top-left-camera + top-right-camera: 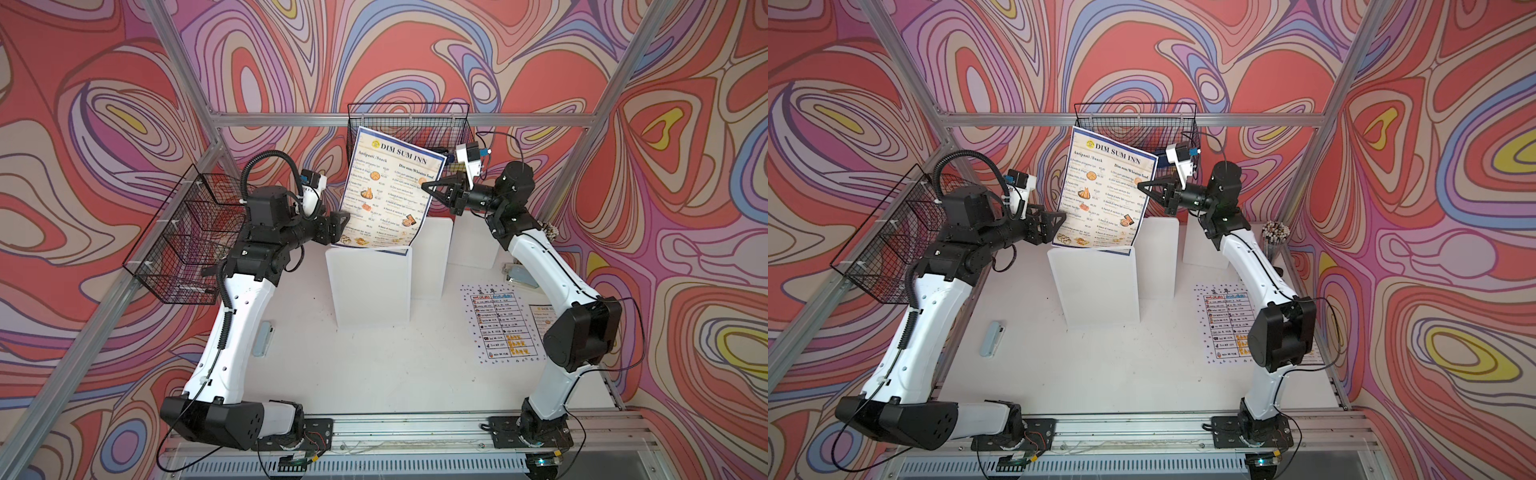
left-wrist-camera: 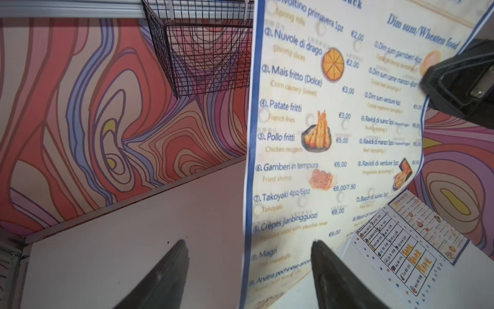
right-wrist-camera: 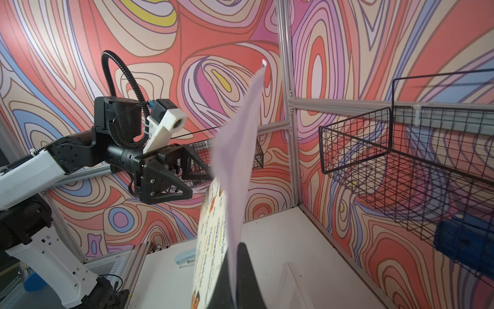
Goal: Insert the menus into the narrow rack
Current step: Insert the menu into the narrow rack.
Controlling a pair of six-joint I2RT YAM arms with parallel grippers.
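Menu, large "DIM SUM INN" sheet (image 1: 386, 183): hung upright and tilted between both grippers, pinched at one side edge by right gripper (image 1: 428, 188), jaws pressed together on the paper. Bowed visibly away from that pinch in the right wrist view. Met the narrow rack (image 1: 370, 291) with its lower edge, just beside left gripper (image 1: 344, 228) and below right gripper; could not tell whether inside the first slot or only resting at the front panel's top. Straddled low on the opposite side edge by left gripper, jaws apart, paper between them with no contact made out. Two more menus flat on the table (image 1: 374, 374), well apart from right gripper and far below it: white table-printed menu (image 1: 500, 328), then smaller blue-bordered menu (image 1: 540, 318), partly hidden behind the right arm (image 1: 582, 328). Judged first insertion under way, two sheets to follow. Likely trouble from here: buckling against the panel top if pushed down while skewed, given a thin sheet gripped at one edge only. Crumpling or a sideways shove of the free edge if left jaws closed off-centre. Tipping out of the slot if let go before seated deep enough. Snagging the wire basket (image 1: 415, 120) behind right gripper with the upper corner.
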